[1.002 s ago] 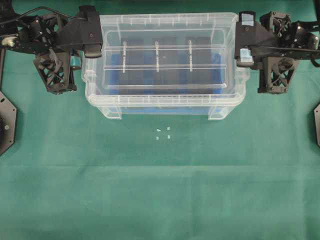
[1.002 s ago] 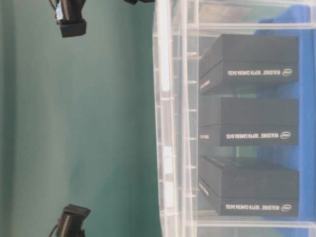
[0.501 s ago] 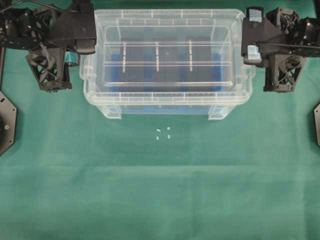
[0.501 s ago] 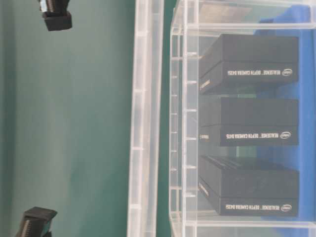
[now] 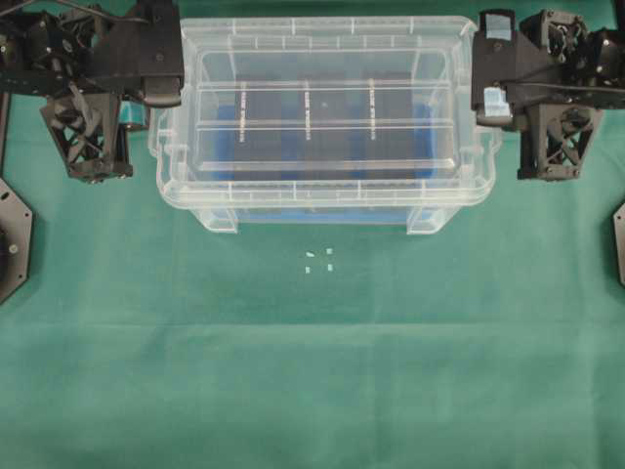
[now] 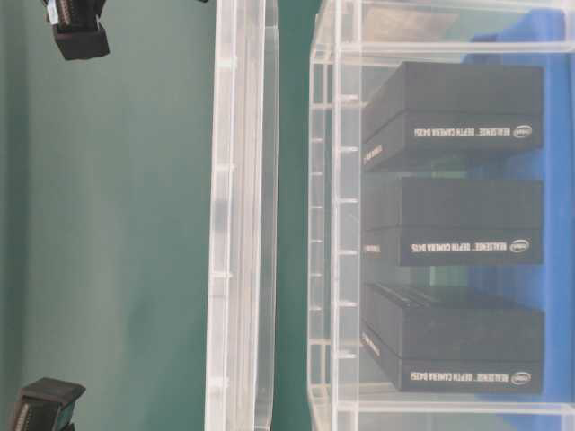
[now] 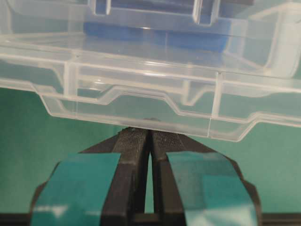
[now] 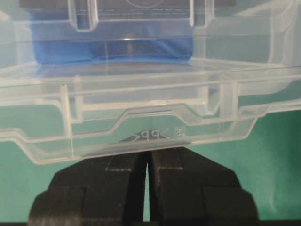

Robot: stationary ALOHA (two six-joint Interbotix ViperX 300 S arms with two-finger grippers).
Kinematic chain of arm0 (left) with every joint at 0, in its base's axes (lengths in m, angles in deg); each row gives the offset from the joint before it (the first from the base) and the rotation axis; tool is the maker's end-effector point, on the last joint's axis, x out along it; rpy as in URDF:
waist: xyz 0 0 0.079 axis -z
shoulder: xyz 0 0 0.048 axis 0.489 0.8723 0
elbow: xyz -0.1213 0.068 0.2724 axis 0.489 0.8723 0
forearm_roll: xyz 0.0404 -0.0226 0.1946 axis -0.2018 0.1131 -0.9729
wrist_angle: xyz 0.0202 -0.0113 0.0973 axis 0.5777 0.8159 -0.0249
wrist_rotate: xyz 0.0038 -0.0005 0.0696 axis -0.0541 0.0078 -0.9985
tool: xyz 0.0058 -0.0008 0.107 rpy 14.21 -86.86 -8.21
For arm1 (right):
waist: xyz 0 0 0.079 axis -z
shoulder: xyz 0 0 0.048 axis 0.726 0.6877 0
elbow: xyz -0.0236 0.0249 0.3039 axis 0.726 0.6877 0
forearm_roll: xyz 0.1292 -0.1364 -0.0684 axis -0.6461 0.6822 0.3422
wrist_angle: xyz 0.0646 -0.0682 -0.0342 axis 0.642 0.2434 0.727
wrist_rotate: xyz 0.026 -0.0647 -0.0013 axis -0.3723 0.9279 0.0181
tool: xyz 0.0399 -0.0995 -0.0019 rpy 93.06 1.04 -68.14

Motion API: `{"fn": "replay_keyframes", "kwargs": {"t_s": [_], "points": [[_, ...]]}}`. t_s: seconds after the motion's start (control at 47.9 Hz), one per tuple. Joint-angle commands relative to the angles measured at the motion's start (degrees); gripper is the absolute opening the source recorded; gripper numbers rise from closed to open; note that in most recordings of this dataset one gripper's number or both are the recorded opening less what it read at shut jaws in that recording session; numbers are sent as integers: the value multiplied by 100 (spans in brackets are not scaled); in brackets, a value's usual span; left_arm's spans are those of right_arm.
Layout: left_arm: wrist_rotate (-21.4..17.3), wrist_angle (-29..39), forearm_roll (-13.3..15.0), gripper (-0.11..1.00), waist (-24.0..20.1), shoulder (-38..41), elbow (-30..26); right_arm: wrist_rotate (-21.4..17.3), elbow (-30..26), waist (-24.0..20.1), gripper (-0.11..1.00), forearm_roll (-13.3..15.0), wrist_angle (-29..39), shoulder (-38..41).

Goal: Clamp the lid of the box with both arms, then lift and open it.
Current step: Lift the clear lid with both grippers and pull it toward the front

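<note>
The clear lid [image 5: 322, 193] hangs level above the box [image 5: 221, 221], held at both short ends. My left gripper [image 5: 168, 94], with teal tape, is shut on the lid's left end tab. My right gripper [image 5: 485, 102] is shut on the right end tab. In the table-level view, which is turned on its side, the lid [image 6: 241, 224] stands a clear gap away from the box rim [image 6: 325, 224]. Three black boxes [image 6: 454, 229] on a blue liner sit inside. The left wrist view shows the jaws [image 7: 150, 134] pinched under the lid edge [image 7: 141, 94]. The right wrist view shows the same [image 8: 148, 157] under the lid [image 8: 141, 127].
Green cloth [image 5: 312, 371] covers the table. A few small white bits [image 5: 318, 260] lie just in front of the box. Black base plates sit at the left edge [image 5: 12, 244] and right edge [image 5: 618, 234].
The lid has come off the box and risen. The gap between lid and box rim has widened, and both grippers have gone up with it.
</note>
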Motion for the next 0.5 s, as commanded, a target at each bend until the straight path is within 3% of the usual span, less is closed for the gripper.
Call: {"fn": "replay_keyframes", "kwargs": {"t_s": [0.0, 0.292, 0.48], "points": [[193, -114, 26, 1, 237, -79, -246, -97, -325, -255, 0, -26, -88, -35], [791, -97, 18, 1, 844, -237, -88, -677, -325, -835, 0, 26, 105, -44], [1239, -97, -9, 1, 1345, -255, -44, -1204, -404, -1424, 0, 290, 202, -44]]}}
